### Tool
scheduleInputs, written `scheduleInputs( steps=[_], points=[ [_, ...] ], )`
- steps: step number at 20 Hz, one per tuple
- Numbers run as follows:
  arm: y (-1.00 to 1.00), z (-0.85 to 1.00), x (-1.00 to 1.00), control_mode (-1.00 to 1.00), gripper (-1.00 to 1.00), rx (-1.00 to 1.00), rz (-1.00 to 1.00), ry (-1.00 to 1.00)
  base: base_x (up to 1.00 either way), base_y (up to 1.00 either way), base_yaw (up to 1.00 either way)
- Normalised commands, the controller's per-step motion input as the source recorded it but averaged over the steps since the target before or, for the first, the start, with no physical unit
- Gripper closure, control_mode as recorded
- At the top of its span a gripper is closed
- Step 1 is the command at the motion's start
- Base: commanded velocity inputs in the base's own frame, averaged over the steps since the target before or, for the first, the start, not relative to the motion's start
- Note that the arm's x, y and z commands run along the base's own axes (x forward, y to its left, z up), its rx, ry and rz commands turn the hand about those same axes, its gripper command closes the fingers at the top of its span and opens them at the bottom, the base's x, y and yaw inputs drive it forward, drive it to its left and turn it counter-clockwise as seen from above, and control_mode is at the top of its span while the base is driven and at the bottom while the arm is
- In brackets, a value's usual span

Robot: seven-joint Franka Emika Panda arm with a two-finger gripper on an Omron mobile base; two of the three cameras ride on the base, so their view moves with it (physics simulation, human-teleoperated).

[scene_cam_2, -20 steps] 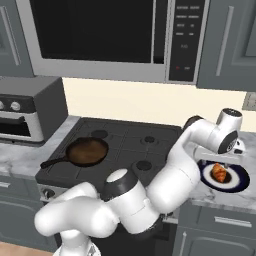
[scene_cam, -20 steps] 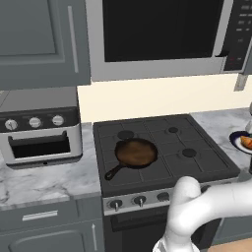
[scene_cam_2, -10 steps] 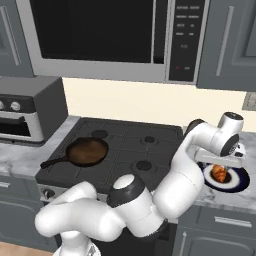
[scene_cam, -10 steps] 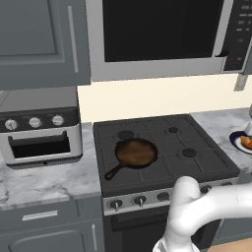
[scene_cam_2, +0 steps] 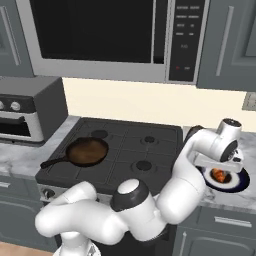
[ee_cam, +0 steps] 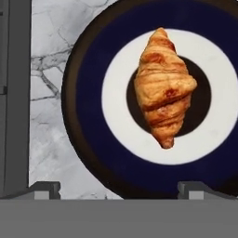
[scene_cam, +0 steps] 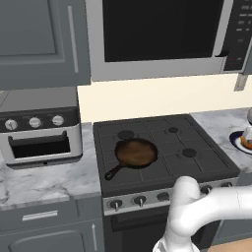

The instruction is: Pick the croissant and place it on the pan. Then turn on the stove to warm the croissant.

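The croissant (ee_cam: 163, 88), golden and lumpy, lies in the middle of a dark round plate (ee_cam: 88, 93) with a white ring. My gripper (ee_cam: 120, 190) hangs open straight above it, one fingertip over the counter and the other over the plate's near rim, touching nothing. From the right base view the gripper (scene_cam_2: 219, 167) hovers just over the croissant (scene_cam_2: 219, 175) on the counter right of the stove (scene_cam_2: 135, 150). The dark pan (scene_cam_2: 87, 151) sits on the stove's front left burner with its handle pointing front-left. It shows again as the pan (scene_cam: 136, 151) on the stove (scene_cam: 194, 167), above a row of knobs (scene_cam: 140, 200).
A silver toaster oven (scene_cam: 39, 133) stands on the marble counter left of the stove. A microwave (scene_cam: 162, 34) hangs above the cooktop. The plate (scene_cam_2: 236, 183) rests on the right counter (scene_cam_2: 220, 197) near its front edge. Grey cabinets run below.
The hand has dropped a little toward the plate and croissant. The jaws have stayed open. Pan and croissant have not moved.
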Motion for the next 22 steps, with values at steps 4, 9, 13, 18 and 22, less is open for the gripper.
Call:
scheduleInputs(
  steps=[4,9,13,18,22],
  points=[
    [0.00,-0.12,0.19,-1.00,-1.00,0.01,0.00,0.00,0.00,0.00,0.00],
    [-0.02,-0.02,0.18,-1.00,-1.00,0.03,0.00,0.00,0.00,0.00,0.00],
    [-0.16,-0.01,0.10,-1.00,-1.00,0.04,0.00,0.00,0.00,0.00,0.00],
    [-0.23,-0.05,0.12,-1.00,-1.00,0.05,0.00,0.00,0.00,0.00,0.00],
    [-0.15,-0.07,0.20,-1.00,-1.00,0.03,0.00,0.00,0.00,0.00,0.00]
  ],
)
